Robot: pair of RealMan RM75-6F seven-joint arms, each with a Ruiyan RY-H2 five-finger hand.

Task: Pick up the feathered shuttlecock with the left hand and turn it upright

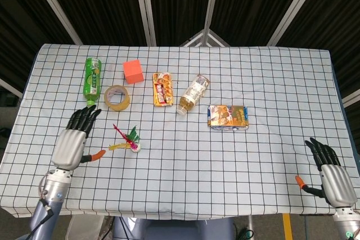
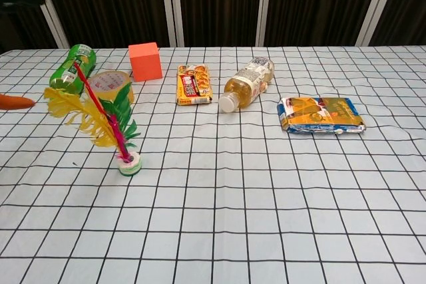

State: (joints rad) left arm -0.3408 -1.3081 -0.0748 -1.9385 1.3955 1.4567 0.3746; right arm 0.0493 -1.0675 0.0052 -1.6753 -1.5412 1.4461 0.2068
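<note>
The feathered shuttlecock (image 2: 106,124) stands on its white and green base (image 2: 130,162) on the checked cloth, its yellow, pink and green feathers leaning up and to the left. From the head view the shuttlecock (image 1: 128,140) shows left of centre. My left hand (image 1: 73,141) hovers to its left, apart from it, fingers spread and nothing held. Only its orange thumb tip (image 2: 14,102) and a black fingertip show at the left edge of the chest view. My right hand (image 1: 332,173) rests open at the table's near right corner.
Along the back of the table lie a green bottle (image 1: 92,78), a tape roll (image 1: 117,96), an orange cube (image 1: 133,71), a snack packet (image 1: 162,89), a tea bottle (image 1: 193,93) and a flat biscuit pack (image 1: 228,116). The table's front edge runs just below both hands.
</note>
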